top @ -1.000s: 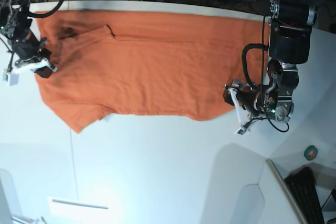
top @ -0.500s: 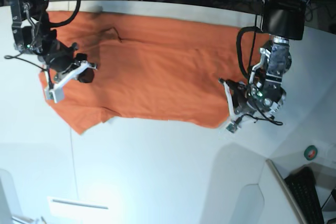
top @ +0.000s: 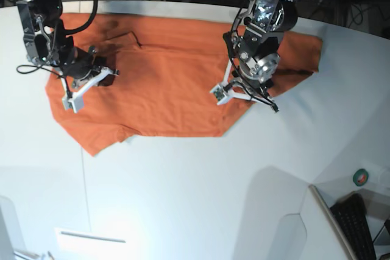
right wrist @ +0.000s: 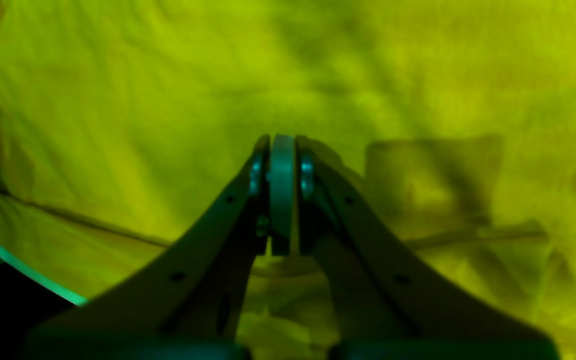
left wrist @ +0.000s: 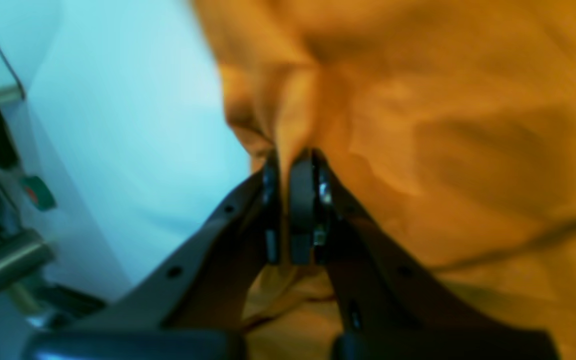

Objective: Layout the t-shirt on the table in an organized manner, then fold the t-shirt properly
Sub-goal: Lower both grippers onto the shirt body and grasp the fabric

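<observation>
Cloth, soft and light: t-shirt (top: 164,83) spread across the far half of the counter (top: 183,199), neck end toward the right arm's side, bottom hem toward the left arm's side. Mostly flat, with shallow wrinkles through the middle and one sleeve poking out at the near edge. Likely to sag, drag and bunch under any pull rather than hold a shape; no stiffness to push against, no risk of breakage, some risk of slipping out of a thin pinch. Best taken at corners and seams, hem corners and shoulder points, with a doubled layer between the pads and both ends lifted evenly so that the fold line stays straight.

Left fingers (left wrist: 293,165) clenched on a raised ridge of the orange cloth, gathered into a peak right at the tips, near the shirt's edge with bare counter just beside. Seen from above (top: 234,92), left arm reaching well in over the hem end, wrist tilted down, the near hem corner drawn up and inward beneath it, the far hem corner lying flat.

Right fingers (right wrist: 282,145) pressed together as well, tips low over the cloth near the shoulder; no fabric sits between them. From above (top: 85,83), right arm bent down steeply at the neck end, beside the collar.
</observation>
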You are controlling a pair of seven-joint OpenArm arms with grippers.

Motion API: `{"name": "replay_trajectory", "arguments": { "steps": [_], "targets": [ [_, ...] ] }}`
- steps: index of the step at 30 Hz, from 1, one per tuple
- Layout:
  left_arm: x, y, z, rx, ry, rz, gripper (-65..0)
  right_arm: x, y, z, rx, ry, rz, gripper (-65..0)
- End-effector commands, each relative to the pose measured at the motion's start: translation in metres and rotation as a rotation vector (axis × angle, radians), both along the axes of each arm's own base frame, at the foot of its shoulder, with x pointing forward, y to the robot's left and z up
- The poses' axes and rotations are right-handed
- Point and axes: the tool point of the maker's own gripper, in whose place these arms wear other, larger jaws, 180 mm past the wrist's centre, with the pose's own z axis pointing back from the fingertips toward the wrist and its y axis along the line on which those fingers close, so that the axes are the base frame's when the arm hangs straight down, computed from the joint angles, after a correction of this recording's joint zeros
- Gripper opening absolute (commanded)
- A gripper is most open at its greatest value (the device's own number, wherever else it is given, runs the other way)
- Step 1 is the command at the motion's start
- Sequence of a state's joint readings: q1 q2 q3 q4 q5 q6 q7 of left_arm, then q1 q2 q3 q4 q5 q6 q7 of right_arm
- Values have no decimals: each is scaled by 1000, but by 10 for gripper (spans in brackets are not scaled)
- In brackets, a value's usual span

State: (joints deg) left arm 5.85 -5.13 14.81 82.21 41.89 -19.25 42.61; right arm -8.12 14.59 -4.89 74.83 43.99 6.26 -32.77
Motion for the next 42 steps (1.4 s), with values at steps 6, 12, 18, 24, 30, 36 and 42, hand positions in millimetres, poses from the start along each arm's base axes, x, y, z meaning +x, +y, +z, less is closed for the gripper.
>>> {"name": "replay_trajectory", "arguments": {
  "steps": [6,12,18,24,30,36,42],
  "targets": [
    [2,-12,8,39,-57,-49,-650,14,-4,11,3,-46,-5,-650],
    [0,-13,13,30,-70,-45,-532,14,-4,11,3,-46,-5,-650],
    [1,-24,47,-23,-164,-52,-232,14,-4,11,3,-46,-5,-650],
    [8,-32,79,-63,-246,-53,-207,14,-3,11,5,-46,-5,-650],
    [22,-15,77,-239,-177,38,-209,14,-4,11,3,-46,-5,-650],
    [26,37,51,-385,38,211,-211,14,-4,11,3,-46,-5,-650],
    [14,40,40,-402,87,221,-211,14,-3,11,5,-46,-5,-650]
  ]
}}
